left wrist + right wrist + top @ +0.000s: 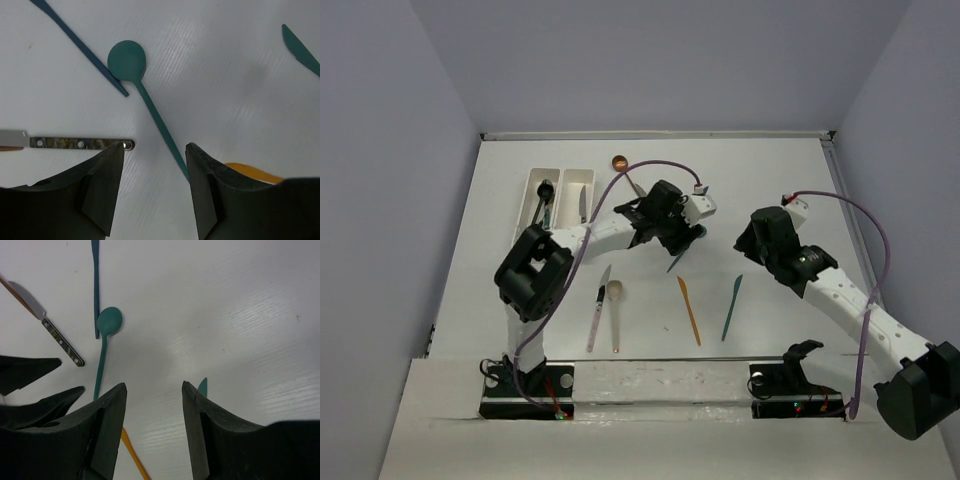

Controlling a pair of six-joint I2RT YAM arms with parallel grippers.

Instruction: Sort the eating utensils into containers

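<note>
Top external view: a white desk (780, 190) seen from above, with all the loose utensils lying flat on it. At the far left, two narrow white trays stand side by side. The left tray (533, 190) holds a few dark utensils, and the right tray (588, 185) holds one knife. Just beyond the right tray lies a copper spoon (619, 162). Nearer the arm bases, a pink-handled knife (595, 320) and a beige spoon (615, 305) lie just beside each other. The left arm reaches across to the middle of the desk, where the left end effector (682, 238) hangs over a dark utensil. Further right lie an orange knife (689, 310) and then a teal knife (731, 308), apart from each other. The right end effector (748, 240) hovers near the left one, above bare desk.

Left wrist view: the left end effector's fingers stand apart with nothing between them, above the desk. From left to right lie a mottled-handled knife (80, 143), a dark blue knife (80, 47), and a teal spoon (150, 105). The spoon's bowl sits just beside the blue knife's end.

Right wrist view: the right end effector's fingers are also spread and hold nothing. The same three utensils lie to the left, and the teal knife's tip peeks out beside the right finger.
</note>
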